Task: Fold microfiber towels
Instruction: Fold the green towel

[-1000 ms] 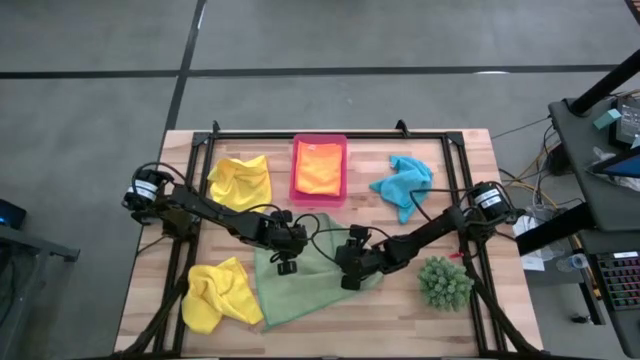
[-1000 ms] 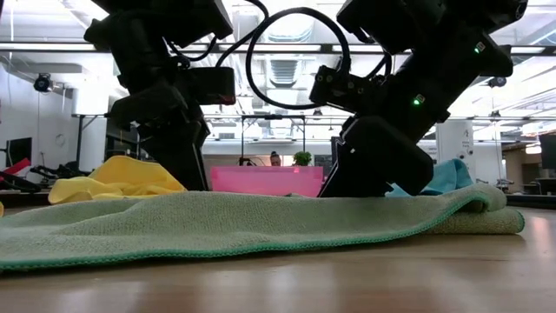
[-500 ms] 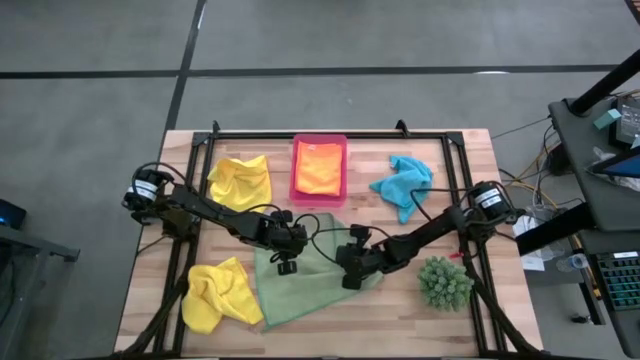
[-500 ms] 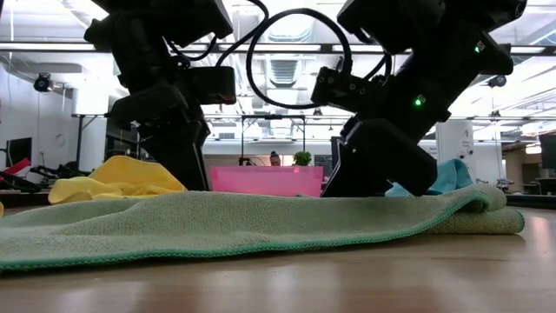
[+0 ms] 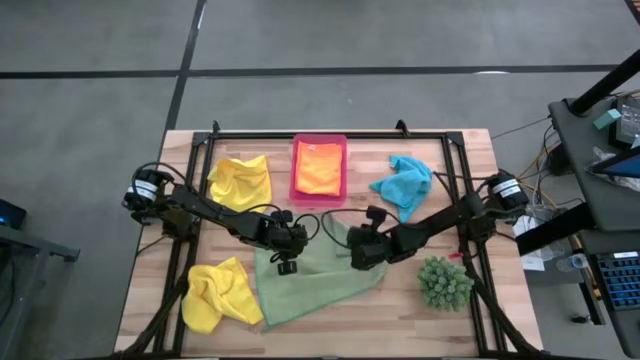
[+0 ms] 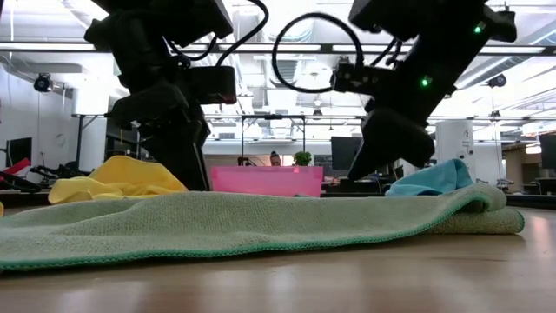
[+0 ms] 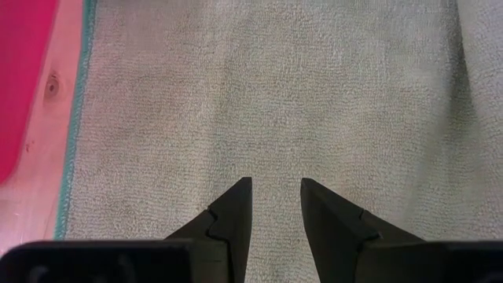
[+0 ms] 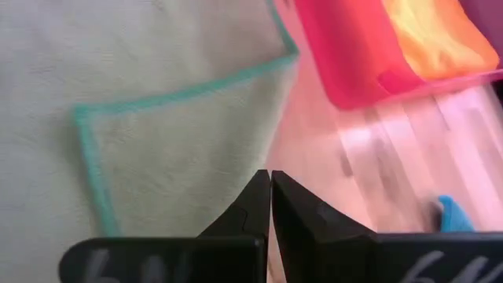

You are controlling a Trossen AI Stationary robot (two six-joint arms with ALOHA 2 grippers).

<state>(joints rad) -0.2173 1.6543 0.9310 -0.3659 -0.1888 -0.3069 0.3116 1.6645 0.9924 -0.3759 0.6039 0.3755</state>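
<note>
A light green towel [image 5: 310,282] lies spread on the wood between both arms. Its right end is doubled over [image 6: 486,213], and a teal-edged corner [image 8: 82,114] lies on top of the cloth. My left gripper [image 5: 287,262] stands open over the towel's flat middle [image 7: 275,94], pointing steeply down. My right gripper [image 5: 356,258] is shut and empty, raised above the towel's far right part [image 8: 157,157]. An orange towel [image 5: 320,168] lies in the pink tray [image 5: 296,175]. Two yellow towels [image 5: 240,180] [image 5: 218,295] and a turquoise one [image 5: 402,185] lie crumpled around. My left gripper's fingertips [image 7: 236,196] stand on or just over the green towel's middle, coming from above with nothing between them. I cannot tell whether they touch the cloth.
A spiky green plant [image 5: 443,282] stands at the near right, close to my right arm. A black frame [image 5: 330,133] runs along the table's far and side edges. Bare wood shows near the front edge [image 5: 360,325].
My right gripper has risen off the green towel and drawn back toward the table's far right, tipping up closer to level. The towel stays where it was, its right part now uncovered.
</note>
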